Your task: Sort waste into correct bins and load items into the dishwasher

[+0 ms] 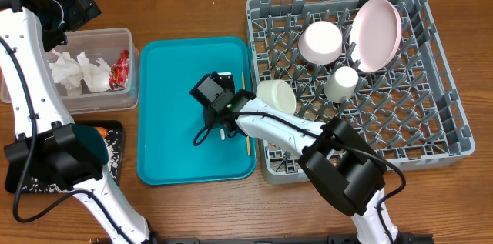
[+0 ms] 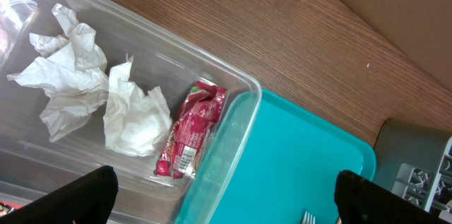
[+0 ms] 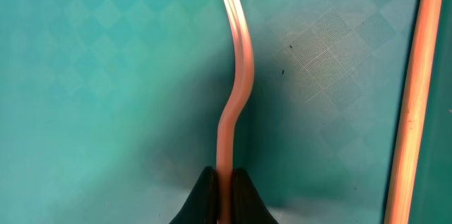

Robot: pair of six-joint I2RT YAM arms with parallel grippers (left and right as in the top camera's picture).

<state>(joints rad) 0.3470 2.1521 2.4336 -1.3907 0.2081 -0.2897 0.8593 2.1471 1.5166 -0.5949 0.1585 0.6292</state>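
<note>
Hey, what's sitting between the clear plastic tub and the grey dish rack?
The teal serving tray, plain in the overhead view; on it the right gripper pinches the white fork.

Bright, even light on my feeds; ahead of the right gripper (image 3: 224,185) the fork (image 3: 239,68) glows pinkish, with a soft shadow to its left.

1. The serving tray (image 1: 173,121) is teal, with a faint pattern of small diamonds
2. The dish rack (image 1: 431,121) is grey lattice; the plate (image 1: 377,32) pale pink, the bowls (image 1: 320,41) and cup (image 1: 342,84) white
3. The tub (image 1: 100,38) is clear, the napkins (image 1: 77,71) white, the wrapper (image 1: 121,69) shiny red
4. The shallow tray (image 1: 115,155) is black with white specks, the carrot (image 1: 102,131) orange
5. The fork (image 3: 236,90) looks pale pinkish
6. The table (image 1: 192,5) has brown wood grain
</note>
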